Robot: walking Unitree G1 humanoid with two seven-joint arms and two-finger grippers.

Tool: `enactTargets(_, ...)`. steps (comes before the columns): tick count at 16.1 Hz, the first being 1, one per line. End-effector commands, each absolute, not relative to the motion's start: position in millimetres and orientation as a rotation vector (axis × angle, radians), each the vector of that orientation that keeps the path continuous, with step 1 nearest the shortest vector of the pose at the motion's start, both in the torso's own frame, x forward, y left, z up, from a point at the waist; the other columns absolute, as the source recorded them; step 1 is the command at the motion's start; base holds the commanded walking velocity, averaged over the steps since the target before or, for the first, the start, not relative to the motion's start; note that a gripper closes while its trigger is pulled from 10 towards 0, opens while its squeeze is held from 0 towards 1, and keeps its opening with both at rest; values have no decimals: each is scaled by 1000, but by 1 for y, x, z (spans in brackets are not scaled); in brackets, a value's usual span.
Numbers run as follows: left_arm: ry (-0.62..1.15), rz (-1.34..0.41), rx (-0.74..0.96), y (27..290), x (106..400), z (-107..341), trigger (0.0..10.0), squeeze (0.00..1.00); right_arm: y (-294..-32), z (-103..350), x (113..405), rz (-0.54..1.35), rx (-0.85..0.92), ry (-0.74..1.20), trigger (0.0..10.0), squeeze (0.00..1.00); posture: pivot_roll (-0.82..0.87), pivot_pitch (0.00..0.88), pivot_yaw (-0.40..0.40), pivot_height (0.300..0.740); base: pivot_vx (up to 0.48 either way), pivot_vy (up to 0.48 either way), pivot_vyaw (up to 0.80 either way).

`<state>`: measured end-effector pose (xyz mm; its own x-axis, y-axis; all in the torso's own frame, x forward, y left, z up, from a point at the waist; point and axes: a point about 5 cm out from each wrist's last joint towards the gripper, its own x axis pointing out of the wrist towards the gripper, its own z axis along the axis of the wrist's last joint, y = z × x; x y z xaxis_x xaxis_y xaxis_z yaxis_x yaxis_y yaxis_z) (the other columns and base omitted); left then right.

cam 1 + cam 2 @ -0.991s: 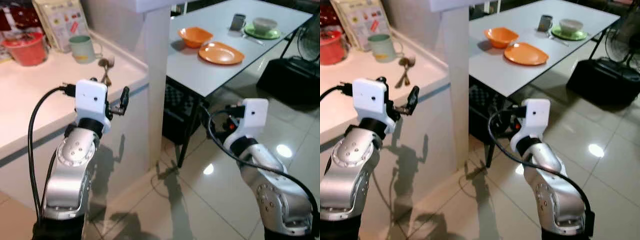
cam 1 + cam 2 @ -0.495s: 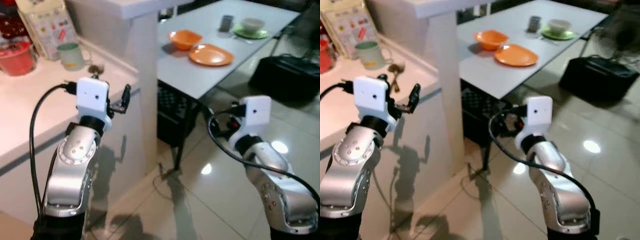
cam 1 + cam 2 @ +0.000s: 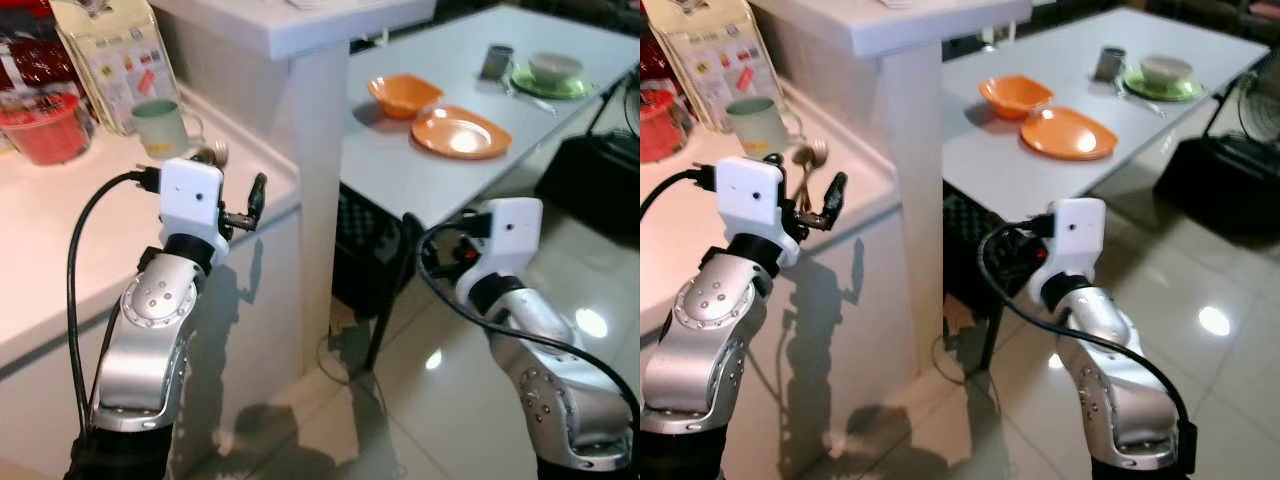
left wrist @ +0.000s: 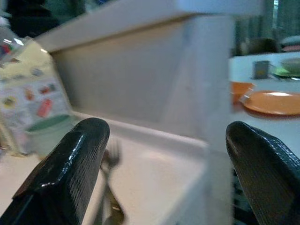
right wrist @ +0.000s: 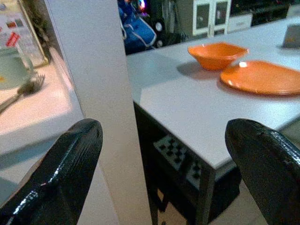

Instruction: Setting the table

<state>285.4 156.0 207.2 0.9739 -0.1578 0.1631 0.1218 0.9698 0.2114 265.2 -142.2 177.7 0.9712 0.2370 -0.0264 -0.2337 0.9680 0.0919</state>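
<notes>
while both claws, left claw (image 4: 164, 178) and right claw (image 5: 164, 173), gape empty, one orange bowl (image 3: 404, 95) and one orange plate (image 3: 461, 136) sit tabled.

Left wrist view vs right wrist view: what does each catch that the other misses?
Left wrist view alone: the green plate at the table's far end. Right wrist view alone: the white cabinets behind. Shared: fork, green mug, white pillar, orange bowl, orange plate, and open jaws framing each picture.
</notes>
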Motion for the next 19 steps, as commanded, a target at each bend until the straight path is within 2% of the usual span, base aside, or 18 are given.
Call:
enactTargets(1,-192,-124,213,162,285,211,10000,0,-132,182,264,293,79,14,10000,0,50,0,-7,740,420,0,0)
enactTargets(3,-191,-123,212,162,286,211,10000,0,-128,182,263,331,61,19,10000,0,50,0,-10,740,414,0,0)
enactTargets(6,-191,-124,210,162,286,211,10000,0,-125,182,261,360,50,13,10000,0,48,0,-10,740,415,0,800)
enactTargets(8,-188,-133,208,161,286,210,10000,0,-127,183,260,346,90,4,10000,0,47,0,-8,740,412,0,0)
enactTargets(11,-175,-158,206,158,285,207,10000,0,-124,180,255,397,62,14,10000,0,44,0,-3,740,410,0,0)
enactTargets(14,-100,-234,121,151,280,197,10000,0,-121,177,244,513,69,42,10000,0,41,0,-2,740,0,0,0)
enactTargets(15,-74,-254,61,150,279,194,10000,227,-121,176,238,590,61,62,10000,0,40,0,-3,740,0,0,0)
enactTargets(16,-46,-263,31,149,279,191,10000,1000,-122,174,234,638,50,82,10000,0,38,0,-3,740,0,0,0)
enactTargets(19,23,-265,10,149,285,187,10000,1000,-124,170,227,722,23,131,10000,0,35,0,-5,740,0,0,0)
